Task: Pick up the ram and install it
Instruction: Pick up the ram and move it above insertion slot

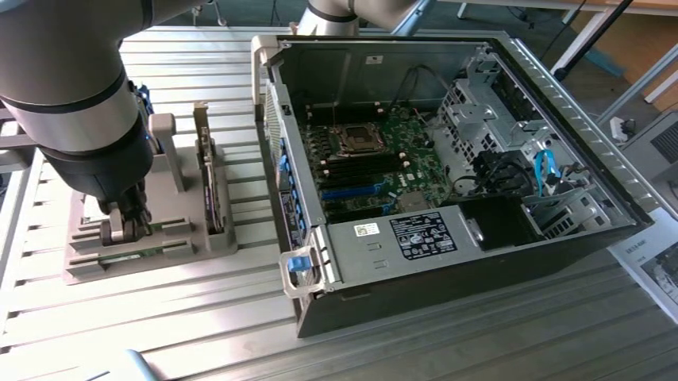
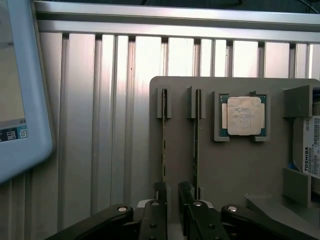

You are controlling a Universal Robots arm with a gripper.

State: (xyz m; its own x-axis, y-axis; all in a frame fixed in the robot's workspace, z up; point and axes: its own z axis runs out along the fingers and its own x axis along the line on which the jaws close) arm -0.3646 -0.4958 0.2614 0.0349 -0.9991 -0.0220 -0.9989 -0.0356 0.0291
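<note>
Grey holder (image 1: 94, 263): moulded plastic tray with slots and pockets, lying on the slatted metal table (image 1: 190, 325).
Ram (image 2: 164, 131): thin stick seen edge-on, standing on its long edge in a narrow slot of the holder. Its end runs right up to the gripper; whether it touches a finger cannot be told.
Second stick (image 2: 196, 137): same kind, in the holder's neighbouring slot, parallel to the ram and just beside it.
Gripper (image 2: 172, 196): lowered over the holder at the end of the two slots. Its black fingers (image 2: 160, 197) stand apart, with bare holder showing in the gap and nothing clamped between them.
Processor (image 2: 243, 116): square silver chip, flat in its own pocket of the holder, beyond the second stick.
Hard drive (image 2: 312, 152): white-labelled, standing upright at the holder's far side from the ram.
Computer case (image 1: 577, 111): side open, green motherboard (image 1: 371, 159) exposed, just beside the holder on the exterior view's right.
Blue-framed screen (image 2: 22, 100): off the holder, apart from it.
</note>
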